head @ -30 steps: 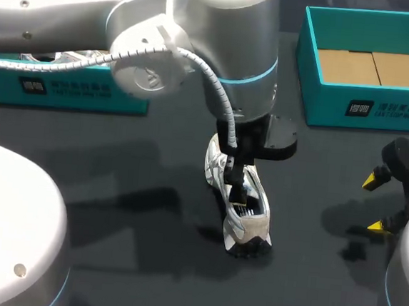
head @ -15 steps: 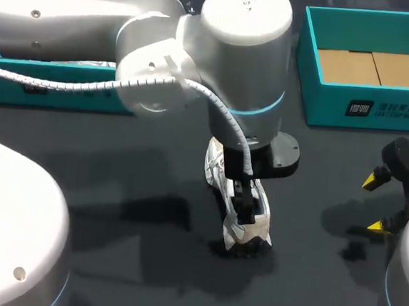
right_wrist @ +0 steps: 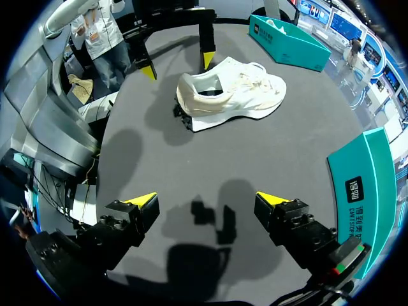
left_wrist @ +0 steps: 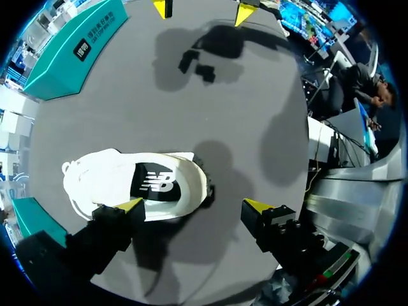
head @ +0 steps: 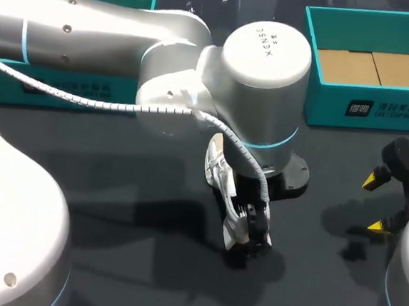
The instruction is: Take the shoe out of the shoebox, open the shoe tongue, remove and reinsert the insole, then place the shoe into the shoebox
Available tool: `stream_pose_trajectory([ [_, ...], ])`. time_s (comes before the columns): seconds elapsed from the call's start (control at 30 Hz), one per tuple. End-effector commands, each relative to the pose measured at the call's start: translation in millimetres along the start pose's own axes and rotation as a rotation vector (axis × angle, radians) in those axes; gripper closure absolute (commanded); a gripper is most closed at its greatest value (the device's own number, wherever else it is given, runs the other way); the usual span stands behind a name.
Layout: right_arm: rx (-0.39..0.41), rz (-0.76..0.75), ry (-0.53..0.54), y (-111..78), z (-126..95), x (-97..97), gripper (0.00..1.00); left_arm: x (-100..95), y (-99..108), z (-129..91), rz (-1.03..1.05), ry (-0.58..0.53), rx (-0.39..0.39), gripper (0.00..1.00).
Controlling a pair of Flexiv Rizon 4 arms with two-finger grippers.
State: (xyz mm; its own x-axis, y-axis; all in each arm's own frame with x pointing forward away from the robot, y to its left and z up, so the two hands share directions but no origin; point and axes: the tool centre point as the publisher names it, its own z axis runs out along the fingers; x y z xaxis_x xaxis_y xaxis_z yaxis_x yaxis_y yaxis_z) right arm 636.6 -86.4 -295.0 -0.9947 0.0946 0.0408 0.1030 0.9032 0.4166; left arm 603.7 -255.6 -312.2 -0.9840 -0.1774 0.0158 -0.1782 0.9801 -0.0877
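Midway across the dark counter (head: 143, 276) the white lace-up sports shoe (head: 217, 170) stands on its sole, left fingers (left_wrist: 131, 205) spread wide over its heel, and I reckon they must next pinch out the black-stamped insole (left_wrist: 156, 185).

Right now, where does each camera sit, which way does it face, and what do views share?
Head view: fixed above and behind, looking down at the dark table; left arm over the white lace-up sneaker, right gripper apart.
Left wrist view: looks down along open fingers onto the sneaker.
Right wrist view: looks across the table past open fingers toward the sneaker.
Shared: all show the sneaker.
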Motion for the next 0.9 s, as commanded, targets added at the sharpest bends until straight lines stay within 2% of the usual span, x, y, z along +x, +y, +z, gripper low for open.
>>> stream_pose_trajectory([
  [0.03, 0.004, 0.001, -0.003, 0.5, 0, 1.9, 0.00, 5.6, -8, 20, 0.000, 0.001, -0.018, 0.00],
  [0.2, 0.004, 0.001, -0.003, 0.5, 0, 1.9, 0.00, 8.4, -7, 31, -0.007, 0.001, -0.018, 0.07],
  [0.6, 0.004, 0.001, -0.003, 0.5, 0, 1.9, 0.00, 11.6, -6, 55, -0.003, -0.006, 0.006, 0.11],
  [0.9, 0.004, 0.001, -0.003, 0.5, 0, 1.9, 0.00, 8.8, -6, 67, -0.014, -0.021, 0.007, 0.20],
])
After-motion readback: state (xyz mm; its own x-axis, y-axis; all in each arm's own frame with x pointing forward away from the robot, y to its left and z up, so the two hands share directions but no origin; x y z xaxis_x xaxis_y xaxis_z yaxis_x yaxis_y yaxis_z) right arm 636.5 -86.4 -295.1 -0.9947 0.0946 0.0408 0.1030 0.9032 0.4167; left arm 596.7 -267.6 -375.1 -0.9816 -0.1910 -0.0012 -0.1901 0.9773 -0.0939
